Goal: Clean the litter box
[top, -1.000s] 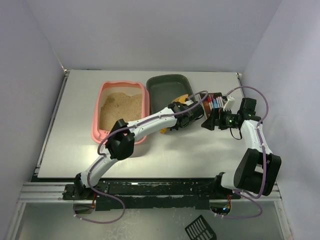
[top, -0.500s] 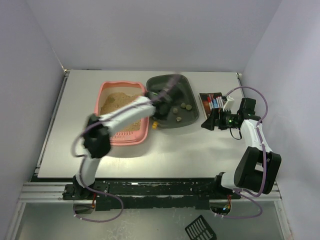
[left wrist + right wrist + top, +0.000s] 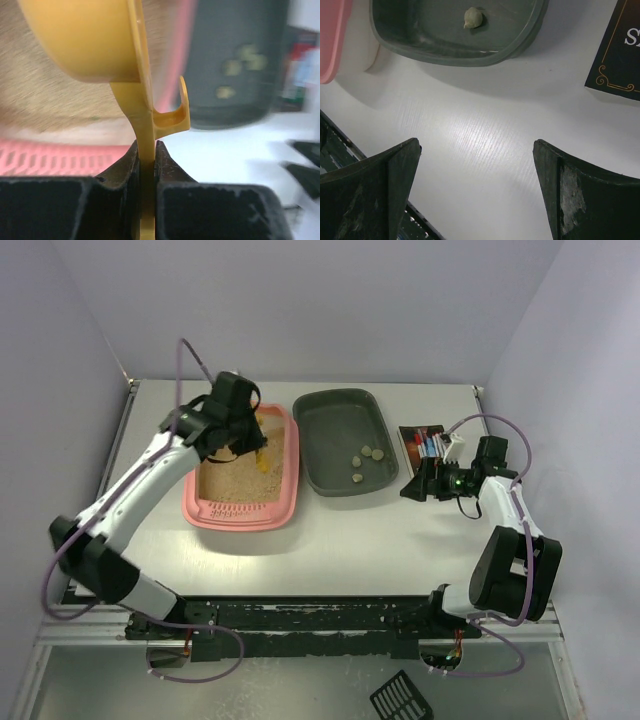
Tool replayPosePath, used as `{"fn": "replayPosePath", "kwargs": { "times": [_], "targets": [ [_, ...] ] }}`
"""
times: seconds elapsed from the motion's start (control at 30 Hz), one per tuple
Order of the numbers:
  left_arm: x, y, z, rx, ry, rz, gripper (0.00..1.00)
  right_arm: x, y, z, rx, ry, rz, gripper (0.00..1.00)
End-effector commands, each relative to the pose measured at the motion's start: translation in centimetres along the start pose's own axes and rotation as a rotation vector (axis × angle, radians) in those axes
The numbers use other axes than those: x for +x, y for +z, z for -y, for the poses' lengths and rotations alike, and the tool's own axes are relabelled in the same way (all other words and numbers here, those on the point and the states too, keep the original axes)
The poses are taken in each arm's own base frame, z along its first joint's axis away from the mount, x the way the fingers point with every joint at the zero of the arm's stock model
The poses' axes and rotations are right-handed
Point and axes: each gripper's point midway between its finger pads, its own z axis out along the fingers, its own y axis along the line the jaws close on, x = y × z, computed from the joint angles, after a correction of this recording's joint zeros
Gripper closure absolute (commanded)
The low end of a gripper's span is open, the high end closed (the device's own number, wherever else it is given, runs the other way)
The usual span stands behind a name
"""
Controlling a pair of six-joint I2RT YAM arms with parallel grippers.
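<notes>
**Left arm back over the litter box (image 3: 240,515)**

Swinging away from the dark grey tray (image 3: 335,425), where it had been a blur half a second before, the left arm now reached over the pink box. The box sat at about ten o'clock from the middle of the table (image 3: 400,550), with the tray just beside it at three o'clock. A second before, that arm had stretched further still, out past the tray toward the card. The right arm had barely shifted in that time.

For writing, only a white capital S could be read on the dark card (image 3: 620,55), cut off by the edge of the right wrist view. A thin gold border ran round the card, with a scroll at the corner. From above, the card showed red and blue stripes too small to read.

The left gripper (image 3: 146,150) was clamped tight on the flat handle of a yellow scoop (image 3: 85,40), whose bowl hung above the tan litter (image 3: 235,480). The right gripper (image 3: 475,145) rested low at three o'clock, fingers spread wide with only bare table between them.

Four pale clumps (image 3: 366,453) lay in the grey tray.

The tabletop was white with a faint grain, and a metal rail (image 3: 330,615) ran along its six o'clock edge. Plain lilac-grey walls (image 3: 320,310) closed in the other three sides.
</notes>
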Motion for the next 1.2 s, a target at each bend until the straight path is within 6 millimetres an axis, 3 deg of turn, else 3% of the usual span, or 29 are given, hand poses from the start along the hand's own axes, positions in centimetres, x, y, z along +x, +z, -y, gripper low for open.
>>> {"fn": "replayPosePath", "kwargs": {
  "times": [0.0, 0.2, 0.3, 0.43, 0.67, 0.9, 1.17],
  "targets": [
    [3.7, 1.5, -9.2, -0.487, 0.082, -0.085, 0.93, -0.8, 0.4, -0.6, -0.032, -0.026, 0.010, 0.04],
    [4.8, 1.9, -14.5, -0.943, 0.342, -0.183, 0.93, -0.7, 0.5, -0.6, -0.031, -0.032, 0.007, 0.04],
    [7.4, 3.4, -14.9, -0.944, 0.350, -0.313, 0.93, -0.7, 0.5, -0.6, -0.028, -0.030, 0.005, 0.04],
    [8.4, 4.3, -14.7, -0.929, 0.330, -0.331, 0.93, -0.7, 0.5, -0.5, -0.024, -0.031, 0.005, 0.04],
    [6.7, 5.9, -16.1, -1.021, 0.481, -0.302, 0.93, -0.6, 0.6, -0.4, -0.024, -0.029, 0.002, 0.04],
    [7.6, 9.0, -18.4, -0.938, 0.474, -0.419, 0.93, -0.5, 0.6, -0.5, -0.025, -0.028, 0.000, 0.04],
    [5.1, 10.0, -17.3, -0.879, 0.516, -0.385, 0.93, -0.5, 0.8, -0.5, -0.028, -0.031, -0.007, 0.04]
  ]
}}
